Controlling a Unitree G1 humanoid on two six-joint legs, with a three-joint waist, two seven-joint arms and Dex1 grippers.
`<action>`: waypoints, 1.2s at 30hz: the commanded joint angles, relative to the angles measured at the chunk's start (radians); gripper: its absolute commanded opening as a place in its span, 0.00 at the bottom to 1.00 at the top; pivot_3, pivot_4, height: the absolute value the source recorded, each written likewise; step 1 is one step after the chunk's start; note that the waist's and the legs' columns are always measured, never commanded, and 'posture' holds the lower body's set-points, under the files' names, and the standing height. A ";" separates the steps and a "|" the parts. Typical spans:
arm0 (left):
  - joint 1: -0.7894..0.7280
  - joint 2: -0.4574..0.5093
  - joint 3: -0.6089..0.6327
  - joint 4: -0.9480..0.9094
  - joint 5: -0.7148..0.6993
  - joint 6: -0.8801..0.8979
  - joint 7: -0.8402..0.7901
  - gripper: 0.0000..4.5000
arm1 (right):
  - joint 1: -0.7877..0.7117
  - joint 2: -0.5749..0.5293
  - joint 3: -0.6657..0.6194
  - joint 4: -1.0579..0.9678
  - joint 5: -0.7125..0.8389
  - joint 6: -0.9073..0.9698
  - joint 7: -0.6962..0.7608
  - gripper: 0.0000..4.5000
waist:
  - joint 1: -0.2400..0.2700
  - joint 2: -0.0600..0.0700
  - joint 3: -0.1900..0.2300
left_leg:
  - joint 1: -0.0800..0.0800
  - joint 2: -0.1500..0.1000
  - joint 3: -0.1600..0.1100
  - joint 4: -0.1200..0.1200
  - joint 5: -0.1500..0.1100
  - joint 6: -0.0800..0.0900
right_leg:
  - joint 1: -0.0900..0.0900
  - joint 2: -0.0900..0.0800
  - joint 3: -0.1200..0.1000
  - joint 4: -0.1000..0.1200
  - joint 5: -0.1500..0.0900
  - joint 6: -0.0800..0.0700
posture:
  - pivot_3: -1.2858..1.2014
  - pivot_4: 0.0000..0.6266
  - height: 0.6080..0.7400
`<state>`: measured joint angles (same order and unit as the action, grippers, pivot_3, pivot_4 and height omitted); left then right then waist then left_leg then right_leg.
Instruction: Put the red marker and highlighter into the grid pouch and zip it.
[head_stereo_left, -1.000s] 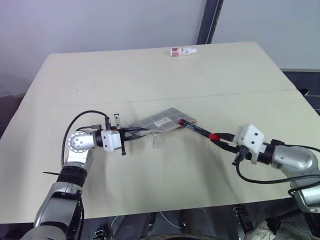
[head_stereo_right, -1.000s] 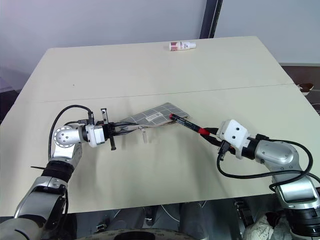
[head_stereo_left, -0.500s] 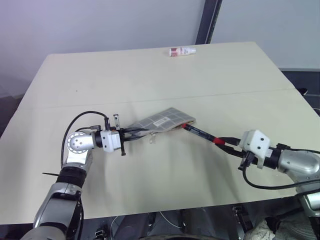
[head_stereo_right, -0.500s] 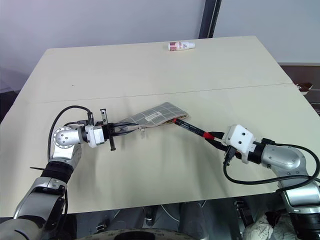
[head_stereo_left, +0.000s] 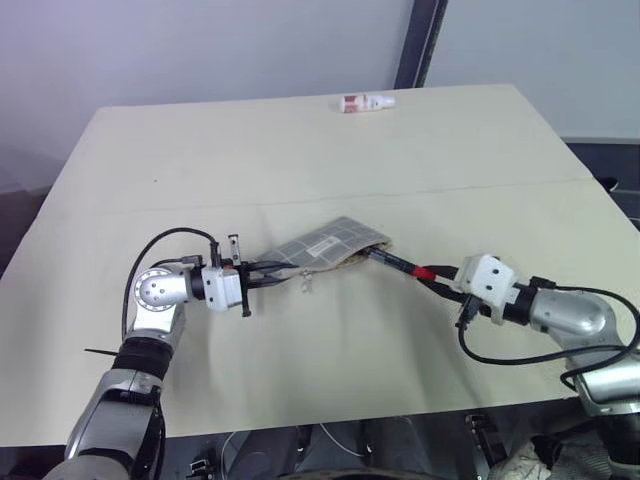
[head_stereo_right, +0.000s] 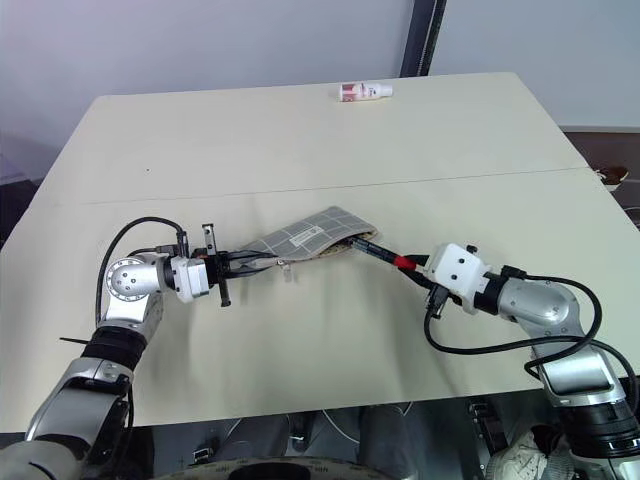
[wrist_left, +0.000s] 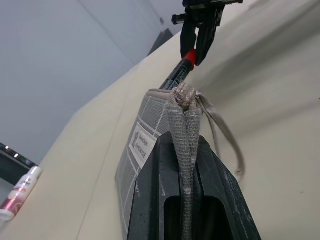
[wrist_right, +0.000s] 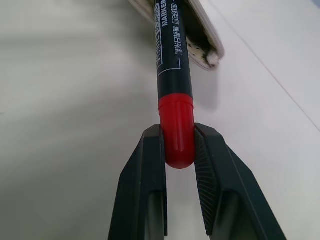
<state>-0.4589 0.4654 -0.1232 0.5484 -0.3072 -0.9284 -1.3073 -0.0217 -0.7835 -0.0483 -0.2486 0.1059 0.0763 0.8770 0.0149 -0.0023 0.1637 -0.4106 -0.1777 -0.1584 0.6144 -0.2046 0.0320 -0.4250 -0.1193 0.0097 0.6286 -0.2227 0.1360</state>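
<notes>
Right pincer (wrist_right: 179, 150) grips red marker (wrist_right: 172, 75), tip seemingly inside left-pincer-clamped (wrist_left: 186, 165) grid pouch (head_stereo_left: 325, 247).

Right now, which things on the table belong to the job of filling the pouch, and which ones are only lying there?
Belong to the job:
- red marker, held by the right gripper, tip at the pouch mouth
- grid pouch, pinched by the left gripper

Only lying there:
- small white bottle, at the table's far edge
</notes>
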 joint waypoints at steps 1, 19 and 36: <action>-0.011 0.003 -0.003 -0.019 -0.022 -0.017 -0.008 0.00 | 0.003 -0.003 -0.005 -0.008 -0.012 -0.036 -0.009 0.06 | -0.001 0.000 0.000 | 0.000 0.000 0.000 0.000 0.000 0.000 | 0.000 0.000 0.000 0.000 0.000 0.000 | 0.52 0.24 1.00; -0.056 -0.019 -0.002 -0.104 -0.036 0.138 0.046 0.00 | -0.046 -0.088 -0.053 0.024 0.056 0.012 0.067 0.06 | 0.013 -0.001 0.001 | 0.000 0.000 -0.001 0.000 0.000 -0.001 | 0.000 0.001 -0.001 0.000 0.000 -0.001 | 0.52 0.24 1.00; -0.060 -0.036 -0.011 -0.129 -0.053 0.115 0.009 0.00 | -0.153 0.002 0.087 0.010 -0.003 -0.032 0.036 0.06 | 0.022 -0.001 0.001 | 0.000 0.000 0.002 0.001 0.000 0.000 | -0.001 0.000 0.001 0.000 0.000 -0.001 | 0.52 0.24 1.00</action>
<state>-0.5170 0.4311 -0.1412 0.4586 -0.3378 -0.8022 -1.2991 -0.1465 -0.7928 0.0275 -0.2133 0.1092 0.0780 0.9116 0.0365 -0.0029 0.1646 -0.4106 -0.1774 -0.1568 0.6149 -0.2046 0.0326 -0.4257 -0.1190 0.0110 0.6289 -0.2225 0.1353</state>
